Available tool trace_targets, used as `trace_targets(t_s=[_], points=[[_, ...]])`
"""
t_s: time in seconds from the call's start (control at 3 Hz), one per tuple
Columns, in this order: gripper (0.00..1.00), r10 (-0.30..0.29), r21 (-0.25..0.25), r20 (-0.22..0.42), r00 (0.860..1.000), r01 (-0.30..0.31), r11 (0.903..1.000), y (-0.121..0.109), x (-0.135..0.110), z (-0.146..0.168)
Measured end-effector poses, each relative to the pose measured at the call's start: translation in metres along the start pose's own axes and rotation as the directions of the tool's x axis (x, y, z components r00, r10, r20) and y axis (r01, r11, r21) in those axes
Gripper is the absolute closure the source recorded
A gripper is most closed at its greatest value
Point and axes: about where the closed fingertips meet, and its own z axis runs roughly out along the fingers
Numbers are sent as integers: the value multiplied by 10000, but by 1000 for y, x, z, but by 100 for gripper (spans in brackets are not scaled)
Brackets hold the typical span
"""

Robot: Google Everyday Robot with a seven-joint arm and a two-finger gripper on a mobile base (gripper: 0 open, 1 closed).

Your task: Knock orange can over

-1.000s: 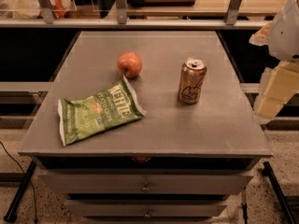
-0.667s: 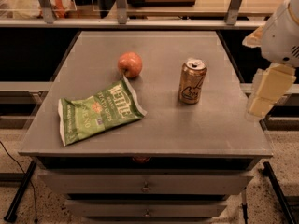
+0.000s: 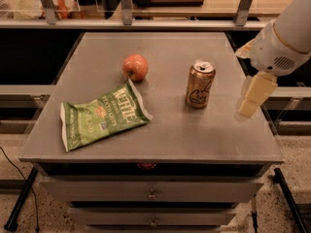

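One gripper hangs beside orange can; apple, chip bag beyond.

White arm at the upper right, its pale end effector angled downward and leftward

Right of orange can, claw hangs, seemingly apart.

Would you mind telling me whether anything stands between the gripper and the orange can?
Nothing visible does. The gripper hangs near the right edge of the table, with only bare surface between it and the upright orange can. The apple and chip bag lie on the can's other side.
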Motion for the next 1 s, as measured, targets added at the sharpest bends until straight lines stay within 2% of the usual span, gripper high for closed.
trace_targets(t_s=[0.33,0.67,1.0], points=[[0,400,-117,379,9985,-396,9991,-21,9,23],[0,877,-476,1326,9873,-820,9955,-33,12,42],[0,1478,-1024,2625,9536,-1248,9869,-38,7,57]])
